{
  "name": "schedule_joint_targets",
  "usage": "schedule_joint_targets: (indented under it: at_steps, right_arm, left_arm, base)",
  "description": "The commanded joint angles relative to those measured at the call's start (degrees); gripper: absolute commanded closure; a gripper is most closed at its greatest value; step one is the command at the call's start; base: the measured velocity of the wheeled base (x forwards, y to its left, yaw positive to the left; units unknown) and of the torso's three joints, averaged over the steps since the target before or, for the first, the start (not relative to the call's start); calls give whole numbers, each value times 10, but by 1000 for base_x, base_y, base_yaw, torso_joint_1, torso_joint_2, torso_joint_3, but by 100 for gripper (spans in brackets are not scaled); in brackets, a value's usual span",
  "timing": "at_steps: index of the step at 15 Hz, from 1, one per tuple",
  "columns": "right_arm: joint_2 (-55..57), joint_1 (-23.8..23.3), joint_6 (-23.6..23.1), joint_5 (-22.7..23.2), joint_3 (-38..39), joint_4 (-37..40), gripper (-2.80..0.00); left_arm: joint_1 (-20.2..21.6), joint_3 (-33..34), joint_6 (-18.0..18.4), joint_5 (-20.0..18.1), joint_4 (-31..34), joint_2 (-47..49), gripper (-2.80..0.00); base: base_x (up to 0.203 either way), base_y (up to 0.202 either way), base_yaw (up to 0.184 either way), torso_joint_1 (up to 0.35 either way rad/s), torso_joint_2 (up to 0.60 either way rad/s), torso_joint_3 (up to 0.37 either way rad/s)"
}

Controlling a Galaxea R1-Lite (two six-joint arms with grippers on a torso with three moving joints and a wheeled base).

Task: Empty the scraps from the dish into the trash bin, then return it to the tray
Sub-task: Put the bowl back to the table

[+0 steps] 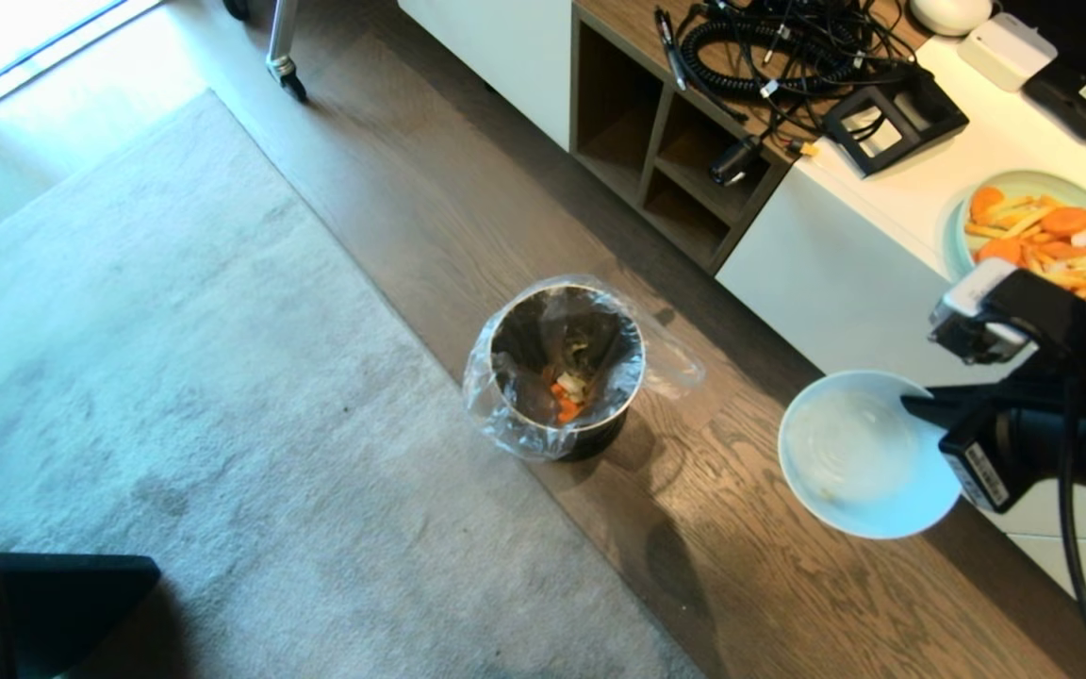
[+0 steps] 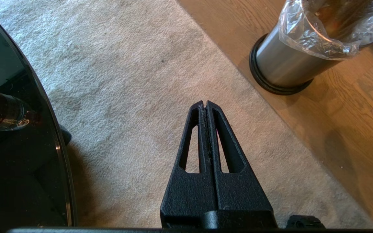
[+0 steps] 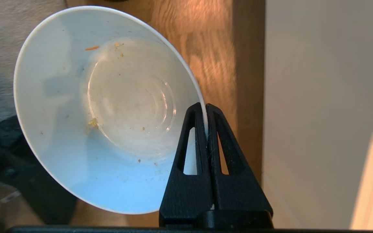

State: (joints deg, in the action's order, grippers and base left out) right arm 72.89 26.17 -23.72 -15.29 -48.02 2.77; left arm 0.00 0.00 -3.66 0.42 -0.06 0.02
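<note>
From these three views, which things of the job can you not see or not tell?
- The tray: in no view.
- Trash bin bottom: the liner bag and shadow hide it in the head view; only some scraps show.
- Dish underside: faces away from every camera.
- Right hand grip: pinches the rim; its body is cut off by the frame edge.
</note>
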Motion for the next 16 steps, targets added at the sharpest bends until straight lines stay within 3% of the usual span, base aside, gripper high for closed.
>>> schedule_joint_targets:
  at_steps: [1, 4, 6, 9, 12, 16]
  right_arm:
    - [-18, -7, 72, 7, 50, 6, 0]
    - [-27, -11, 230, 9, 148, -18, 0]
    - [-64, -15, 291, -25, 218, -70, 0]
    - [-151, -29, 305, -86, 271, -100, 0]
    - [-215, -94, 305, -98, 336, -109, 0]
    - [-235, -98, 275, -98, 349, -104, 0]
  left_arm:
    - [0, 0, 0, 0, 0, 0, 0]
    - [0, 0, 0, 0, 0, 0, 0]
    - [0, 0, 0, 0, 0, 0, 0]
    - [0, 0, 0, 0, 0, 0, 0]
    - [0, 0, 0, 0, 0, 0, 0]
    - [0, 0, 0, 0, 0, 0, 0]
  base:
    - [0, 0, 0, 0, 0, 0]
    - [0, 0, 0, 0, 0, 0]
    - [0, 0, 0, 0, 0, 0]
    - [0, 0, 0, 0, 0, 0]
    - [0, 0, 0, 0, 0, 0]
    - [0, 0, 0, 0, 0, 0]
